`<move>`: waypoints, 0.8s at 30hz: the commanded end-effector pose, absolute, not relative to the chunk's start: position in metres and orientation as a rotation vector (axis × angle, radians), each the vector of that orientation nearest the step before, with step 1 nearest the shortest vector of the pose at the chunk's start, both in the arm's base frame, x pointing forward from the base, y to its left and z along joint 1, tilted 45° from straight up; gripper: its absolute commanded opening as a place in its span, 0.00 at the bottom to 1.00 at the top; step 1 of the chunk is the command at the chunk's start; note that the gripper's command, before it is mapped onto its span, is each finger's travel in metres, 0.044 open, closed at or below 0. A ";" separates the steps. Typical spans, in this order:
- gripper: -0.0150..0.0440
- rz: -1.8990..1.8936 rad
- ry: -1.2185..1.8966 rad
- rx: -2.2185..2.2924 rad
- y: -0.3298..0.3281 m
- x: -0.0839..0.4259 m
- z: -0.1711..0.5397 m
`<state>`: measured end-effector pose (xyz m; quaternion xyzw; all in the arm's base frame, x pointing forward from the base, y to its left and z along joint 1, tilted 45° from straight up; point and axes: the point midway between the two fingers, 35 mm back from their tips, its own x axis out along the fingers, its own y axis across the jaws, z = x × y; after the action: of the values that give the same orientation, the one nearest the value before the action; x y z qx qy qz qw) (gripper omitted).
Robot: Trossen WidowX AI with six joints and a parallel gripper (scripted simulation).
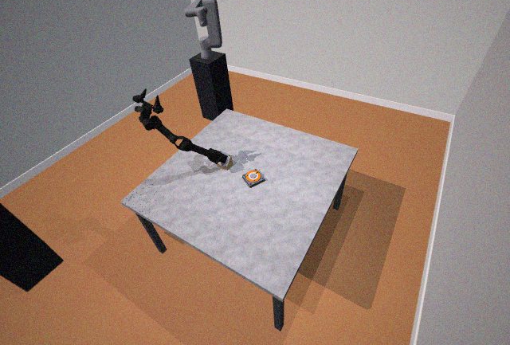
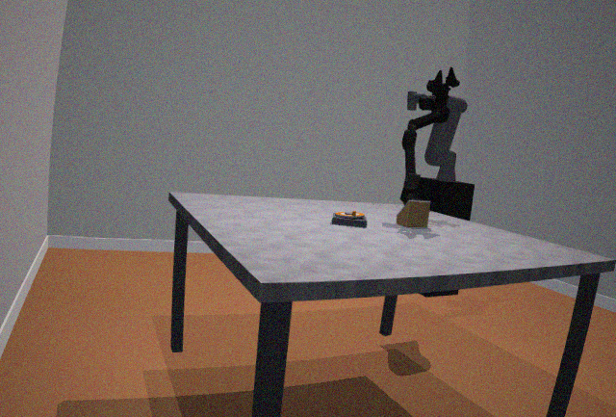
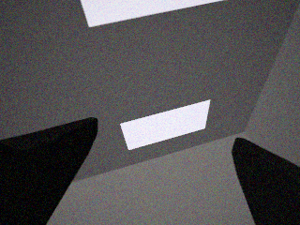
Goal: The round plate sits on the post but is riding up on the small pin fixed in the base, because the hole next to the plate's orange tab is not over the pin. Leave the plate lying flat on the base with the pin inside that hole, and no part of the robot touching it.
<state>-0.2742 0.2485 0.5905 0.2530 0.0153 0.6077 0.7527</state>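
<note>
The gripper is held high, pointed upward, its fingers spread wide with nothing between. The round plate is seen far below it, on the base.

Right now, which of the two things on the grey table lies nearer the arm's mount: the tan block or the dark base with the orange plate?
The tan block, right at the arm's foot; the dark base lies apart.

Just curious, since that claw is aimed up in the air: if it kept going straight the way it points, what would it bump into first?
Probably nothing nearby. The gripper stands open, pointing up, away from the table and plate. The wrist view shows only ceiling with light panels ahead, though distance is unclear.
</note>
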 end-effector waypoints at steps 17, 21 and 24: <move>0.25 1.079 -0.258 0.087 0.452 -0.189 0.490; 0.25 0.990 -0.246 -0.061 0.494 -0.132 0.450; 0.25 0.931 -0.221 -0.154 0.513 -0.089 0.422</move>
<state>-0.1285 0.4922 0.4521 -0.0290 -0.1175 0.4709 0.8738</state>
